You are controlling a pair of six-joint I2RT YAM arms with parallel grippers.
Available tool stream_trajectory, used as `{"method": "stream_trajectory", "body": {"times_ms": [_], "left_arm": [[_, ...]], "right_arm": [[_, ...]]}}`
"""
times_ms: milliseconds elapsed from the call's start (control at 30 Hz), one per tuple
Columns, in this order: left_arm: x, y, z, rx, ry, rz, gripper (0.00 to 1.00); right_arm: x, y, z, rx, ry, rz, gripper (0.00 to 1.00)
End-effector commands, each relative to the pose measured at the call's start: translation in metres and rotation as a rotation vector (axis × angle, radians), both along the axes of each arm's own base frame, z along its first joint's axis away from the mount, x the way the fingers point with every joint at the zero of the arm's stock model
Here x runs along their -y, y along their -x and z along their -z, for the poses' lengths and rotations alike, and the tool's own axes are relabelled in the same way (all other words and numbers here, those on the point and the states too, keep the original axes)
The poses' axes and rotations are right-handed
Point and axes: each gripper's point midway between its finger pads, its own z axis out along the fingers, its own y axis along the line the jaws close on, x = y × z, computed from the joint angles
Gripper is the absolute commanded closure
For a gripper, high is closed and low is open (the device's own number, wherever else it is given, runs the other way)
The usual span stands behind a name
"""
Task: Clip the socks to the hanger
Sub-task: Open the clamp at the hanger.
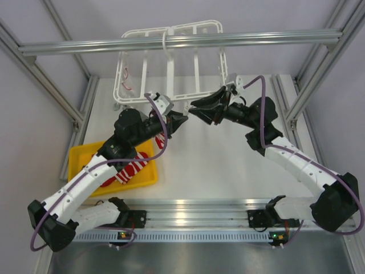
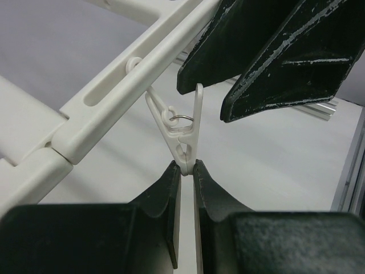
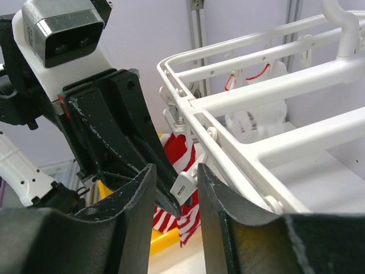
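While my left fingers [image 2: 161, 197] pinch narrow on the lower tip of the clip [image 2: 192, 128] at lower centre under the hanger [image 2: 114, 97], my part-open right fingers [image 3: 134, 200] should squeeze its handle squarely, not sideways.

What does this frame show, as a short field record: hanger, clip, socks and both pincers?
hanger: large white plastic drying frame, hung from the aluminium rail
clip: small white plastic clip dangling from the frame's near bar, between both pincers
left pincer: shut on the clip, fingertips at the clip's lower tip
right pincer: open, straddling the clip's upper end
tray: yellow plastic tray, red socks inside
stage: sock not visibly in the clip
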Motion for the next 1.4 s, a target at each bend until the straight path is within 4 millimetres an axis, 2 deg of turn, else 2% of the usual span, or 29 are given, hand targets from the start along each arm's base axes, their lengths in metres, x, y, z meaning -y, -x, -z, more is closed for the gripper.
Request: {"method": "stream_trajectory", "body": {"times_ms": [0,67,200,267,300,333,367,400,433,500,533,600,667,867,1067,1200,1300,1333,1367], "left_arm": [[0.011,0.02,-0.002,-0.042,-0.001,0.108,1.0],[0.012,0.022,-0.003,-0.037,0.001,0.116,1.0],[0.011,0.022,-0.003,-0.038,0.003,0.113,1.0],[0.011,0.021,-0.003,-0.033,0.004,0.11,1.0],[0.012,0.02,-0.002,-0.061,0.016,0.102,1.0],[0.011,0.019,-0.004,-0.067,0.026,0.091,0.95],[0.01,0.015,-0.004,-0.065,0.029,0.07,0.88],[0.009,0.015,-0.005,-0.06,0.031,0.065,0.8],[0.007,0.012,-0.005,-0.054,0.03,0.045,0.64],[0.001,0.011,-0.005,-0.027,0.022,0.018,0.56],[-0.001,0.012,-0.015,0.006,0.048,0.016,0.43],[-0.005,0.009,-0.019,0.079,0.035,-0.005,0.37],[-0.009,0.007,-0.024,0.114,0.04,-0.034,0.36],[-0.013,-0.002,-0.033,0.244,-0.001,-0.106,0.36],[-0.002,-0.008,-0.032,0.289,-0.031,-0.096,0.43],[-0.001,-0.018,-0.038,0.297,-0.013,-0.135,0.56],[0.002,-0.019,-0.041,0.29,0.002,-0.132,0.8],[0.003,-0.02,-0.04,0.285,0.004,-0.131,0.9],[0.003,-0.019,-0.042,0.287,0.008,-0.13,0.94]], "right_arm": [[-0.006,0.007,-0.016,0.044,-0.008,-0.039,0.65],[-0.006,0.007,-0.016,0.042,-0.004,-0.043,0.64],[-0.008,0.006,-0.013,0.03,0.008,-0.048,0.7],[-0.008,0.006,-0.013,0.029,0.01,-0.05,0.78],[-0.008,0.007,-0.013,0.025,0.007,-0.049,0.87],[-0.008,0.006,-0.015,0.023,0.005,-0.046,0.91],[-0.008,0.006,-0.016,0.016,0.001,-0.045,1.0],[-0.008,0.005,-0.017,0.011,-0.003,-0.041,1.0],[-0.007,0.004,-0.019,-0.004,-0.014,-0.034,1.0],[-0.007,0.003,-0.021,-0.031,-0.02,-0.028,1.0],[-0.007,0.001,-0.022,-0.059,-0.025,-0.017,1.0],[-0.009,0.0,-0.022,-0.093,-0.019,-0.011,1.0],[-0.013,0.003,-0.019,-0.117,-0.009,-0.02,1.0],[-0.019,0.01,-0.014,-0.153,0.019,-0.018,1.0],[-0.02,0.012,-0.015,-0.163,0.017,-0.019,1.0],[-0.02,0.013,-0.014,-0.167,0.025,-0.019,1.0],[-0.019,0.013,-0.013,-0.18,0.027,-0.014,1.0],[-0.018,0.011,-0.013,-0.195,0.025,-0.006,0.96],[-0.017,0.011,-0.013,-0.207,0.02,0.004,0.84]]}}
